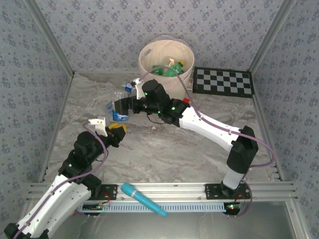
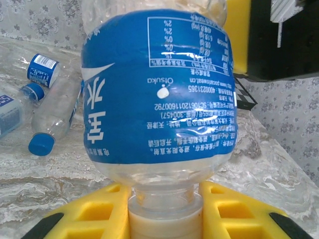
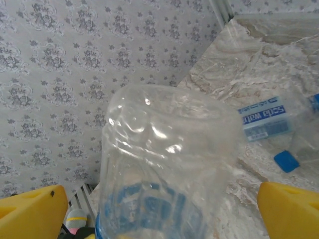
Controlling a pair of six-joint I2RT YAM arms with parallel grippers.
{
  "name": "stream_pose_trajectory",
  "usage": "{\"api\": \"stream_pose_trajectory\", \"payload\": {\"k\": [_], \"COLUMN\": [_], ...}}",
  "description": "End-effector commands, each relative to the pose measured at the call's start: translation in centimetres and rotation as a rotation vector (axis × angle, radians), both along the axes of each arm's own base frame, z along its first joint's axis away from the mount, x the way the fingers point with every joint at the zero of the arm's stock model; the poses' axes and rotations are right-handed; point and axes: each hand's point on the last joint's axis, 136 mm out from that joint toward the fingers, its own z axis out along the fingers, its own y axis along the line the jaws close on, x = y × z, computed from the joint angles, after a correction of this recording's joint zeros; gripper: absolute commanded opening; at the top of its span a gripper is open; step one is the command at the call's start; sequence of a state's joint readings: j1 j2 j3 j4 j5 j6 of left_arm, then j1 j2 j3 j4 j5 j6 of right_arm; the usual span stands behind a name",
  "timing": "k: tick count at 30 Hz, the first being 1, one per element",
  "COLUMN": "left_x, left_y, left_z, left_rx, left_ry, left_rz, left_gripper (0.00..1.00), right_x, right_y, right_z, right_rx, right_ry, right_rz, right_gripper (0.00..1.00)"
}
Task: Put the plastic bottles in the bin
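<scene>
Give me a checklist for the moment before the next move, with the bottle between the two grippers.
1. The left gripper is shut on the neck of the blue-label bottle: ok.
2. The right gripper is open around that bottle's base end: ok.
3. The right fingers touch the bottle: not ok, a gap shows on each side; closing is probably next.
4. The bin has room above the green bottles: ok.
5. The loose bottles lie apart from the held one: ok.
</scene>
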State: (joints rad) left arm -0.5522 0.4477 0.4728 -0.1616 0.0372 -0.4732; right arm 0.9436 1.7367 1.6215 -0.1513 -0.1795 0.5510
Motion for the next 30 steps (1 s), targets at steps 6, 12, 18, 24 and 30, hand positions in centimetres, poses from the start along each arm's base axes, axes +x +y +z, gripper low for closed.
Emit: {"api": "stream_pose_trajectory", "payload": {"k": [6,12,18,24,30], "left_x": [-1.0,-1.1,-1.0,-0.7,-0.6], "left_y": [-0.1,-0.2,-0.2,-0.4,-0.1], "left_z": [1.7,1.8,2.2,1.8,2.1], "left_rx": [-0.032,-0.038,-0.042,-0.032,-0.039], "left_ry": [-0.034,-0.037,-0.042,-0.024,-0.018], "left_rz": [-0.03,-0.036,-0.036,-0.036,-0.017], "left_gripper": [0.23,0.23,0.25,0.3,0.86], "right_x": [-0.6,-1.4,-1.7,-1.8,-1.2], "right_y": [1.9,2.7,2.7,1.9,0.2], "right_z": [-0.7,-1.4,-1.4,-0.6,0.9], "right_rx": [-0.014,-0.005,-0.001,0.016,0.017], "right_ry": [0.045,0.085,0.086,0.069,0.04], "right_rz": [0.042,0.091,0.105,0.097,0.059], "right_gripper": [0.93,0.81,0.68,0.61,0.6]}}
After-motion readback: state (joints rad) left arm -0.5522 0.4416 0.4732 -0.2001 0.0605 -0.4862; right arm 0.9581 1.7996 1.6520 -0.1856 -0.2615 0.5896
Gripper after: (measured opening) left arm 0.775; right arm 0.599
